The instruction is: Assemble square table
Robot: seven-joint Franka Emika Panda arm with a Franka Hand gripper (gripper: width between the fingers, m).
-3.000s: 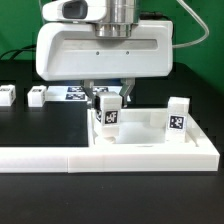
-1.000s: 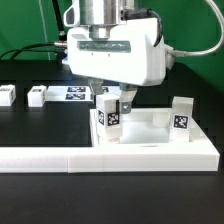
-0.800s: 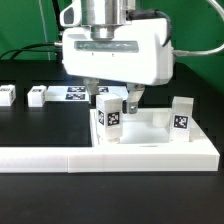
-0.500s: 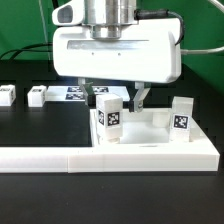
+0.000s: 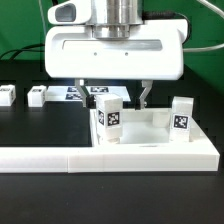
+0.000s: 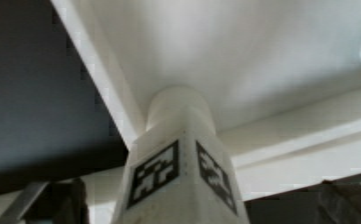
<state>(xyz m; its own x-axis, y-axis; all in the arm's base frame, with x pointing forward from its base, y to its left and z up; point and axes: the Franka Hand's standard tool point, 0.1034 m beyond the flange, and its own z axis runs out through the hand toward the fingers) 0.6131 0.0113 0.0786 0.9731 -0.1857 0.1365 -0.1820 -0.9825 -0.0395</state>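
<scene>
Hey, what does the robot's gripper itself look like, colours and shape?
The gripper has a wide white boxy body with rounded corners, under a metallic grey cylindrical wrist. Two slim grey fingers with dark tips stick out beneath. A small rounded unit sits on its top at the exterior view's left. No lettering shows.
</scene>
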